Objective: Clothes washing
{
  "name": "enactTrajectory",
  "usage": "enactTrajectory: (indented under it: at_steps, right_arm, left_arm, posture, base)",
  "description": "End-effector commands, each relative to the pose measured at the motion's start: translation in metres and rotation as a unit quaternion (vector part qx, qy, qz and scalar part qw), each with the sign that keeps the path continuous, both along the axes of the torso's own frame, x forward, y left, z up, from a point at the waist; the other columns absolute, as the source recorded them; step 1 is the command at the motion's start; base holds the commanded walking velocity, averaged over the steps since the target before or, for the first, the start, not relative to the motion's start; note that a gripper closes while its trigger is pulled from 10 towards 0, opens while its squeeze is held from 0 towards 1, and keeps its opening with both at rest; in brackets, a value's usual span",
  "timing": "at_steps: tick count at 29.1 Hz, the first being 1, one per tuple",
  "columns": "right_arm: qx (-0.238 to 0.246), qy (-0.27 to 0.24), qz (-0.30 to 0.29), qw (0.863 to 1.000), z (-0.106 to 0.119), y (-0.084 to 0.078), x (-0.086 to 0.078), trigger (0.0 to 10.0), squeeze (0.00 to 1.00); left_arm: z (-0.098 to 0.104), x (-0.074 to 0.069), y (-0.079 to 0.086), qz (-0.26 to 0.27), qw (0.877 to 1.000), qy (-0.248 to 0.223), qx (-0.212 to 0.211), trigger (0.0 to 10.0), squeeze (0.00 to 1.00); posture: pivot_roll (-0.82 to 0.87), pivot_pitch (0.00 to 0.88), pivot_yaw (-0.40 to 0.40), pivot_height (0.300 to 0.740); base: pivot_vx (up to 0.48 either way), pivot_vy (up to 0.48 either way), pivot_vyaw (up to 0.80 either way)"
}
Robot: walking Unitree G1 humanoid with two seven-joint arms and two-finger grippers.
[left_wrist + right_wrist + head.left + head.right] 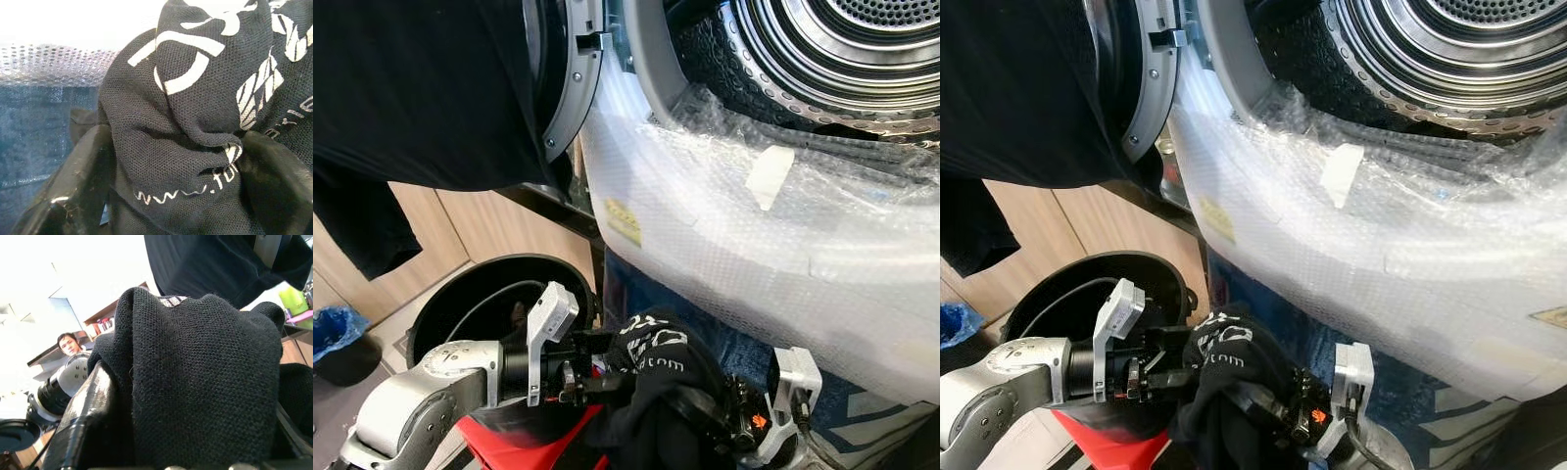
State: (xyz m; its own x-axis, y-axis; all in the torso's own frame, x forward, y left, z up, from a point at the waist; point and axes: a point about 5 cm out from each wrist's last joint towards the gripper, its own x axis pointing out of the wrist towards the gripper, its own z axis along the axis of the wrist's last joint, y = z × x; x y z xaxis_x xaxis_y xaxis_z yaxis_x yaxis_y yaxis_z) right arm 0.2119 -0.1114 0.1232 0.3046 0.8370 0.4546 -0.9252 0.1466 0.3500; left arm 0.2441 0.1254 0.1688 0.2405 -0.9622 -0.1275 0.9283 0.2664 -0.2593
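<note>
Both grippers, L (597,377) & R (720,411), clamp black shirt (656,367).

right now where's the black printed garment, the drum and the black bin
black printed garment (651,357), left eye view, on its white lettering
drum (862,49), left eye view, on its ribbed metal wall
black bin (445,294), left eye view, on its rim
</note>
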Motion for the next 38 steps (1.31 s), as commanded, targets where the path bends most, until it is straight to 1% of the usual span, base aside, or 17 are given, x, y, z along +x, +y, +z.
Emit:
enactTrajectory:
  at_steps: [1,4,7,9,11,14,23,31,38]
  right_arm:
    - [0.026,-0.034,0.008,0.999,0.017,0.006,0.003,10.0,0.00]
    - [0.029,-0.035,0.008,0.999,0.018,0.006,0.003,10.0,0.00]
    - [0.031,-0.034,0.008,0.999,0.018,0.006,0.003,10.0,0.00]
    - [0.029,-0.033,0.007,0.999,0.018,0.005,0.004,10.0,0.00]
    - [0.030,-0.034,0.008,0.999,0.018,0.006,0.004,10.0,0.00]
    - [0.032,-0.036,0.010,0.999,0.020,0.007,0.005,10.0,0.00]
    - [0.041,-0.043,0.013,0.998,0.025,0.009,0.004,10.0,0.00]
    - [0.047,-0.047,0.013,0.998,0.028,0.010,0.005,10.0,0.00]
    - [0.039,-0.040,0.000,0.998,0.027,0.011,0.011,10.0,0.00]
  left_arm:
    - [-0.001,-0.002,-0.005,-0.020,1.000,0.012,-0.004,0.0,0.00]
    - [0.003,-0.002,-0.007,-0.019,1.000,0.007,-0.019,0.0,0.00]
    - [0.004,-0.002,-0.008,-0.020,0.999,0.008,-0.024,0.0,0.00]
    - [0.004,-0.002,-0.009,-0.016,0.999,0.007,-0.028,0.0,0.00]
    - [0.004,0.001,-0.008,0.000,1.000,0.002,-0.026,0.0,0.00]
    - [0.004,0.003,-0.008,0.008,0.999,0.000,-0.031,0.0,0.00]
    - [0.016,0.001,-0.015,-0.006,0.998,-0.011,-0.064,0.0,0.00]
    - [0.020,0.002,-0.016,0.000,0.996,-0.011,-0.084,0.0,0.00]
    - [0.026,0.003,-0.013,0.007,0.994,-0.011,-0.111,0.0,0.00]
  posture:
    - [0.12,0.088,0.094,0.740]
    - [0.13,0.086,0.092,0.740]
    - [0.13,0.085,0.089,0.740]
    - [0.13,0.086,0.087,0.740]
    - [0.13,0.086,0.087,0.740]
    - [0.13,0.090,0.085,0.740]
    - [0.14,0.094,0.082,0.740]
    - [0.14,0.102,0.081,0.740]
    - [0.14,0.102,0.081,0.740]
  base:
    - [0.000,0.000,0.00]
    - [0.000,0.000,0.00]
    - [0.000,0.000,0.00]
    - [0.000,0.000,0.00]
    - [0.000,0.000,0.00]
    - [0.000,0.000,0.00]
    - [0.000,0.000,0.00]
    - [0.000,0.000,0.00]
    - [0.000,0.000,0.00]
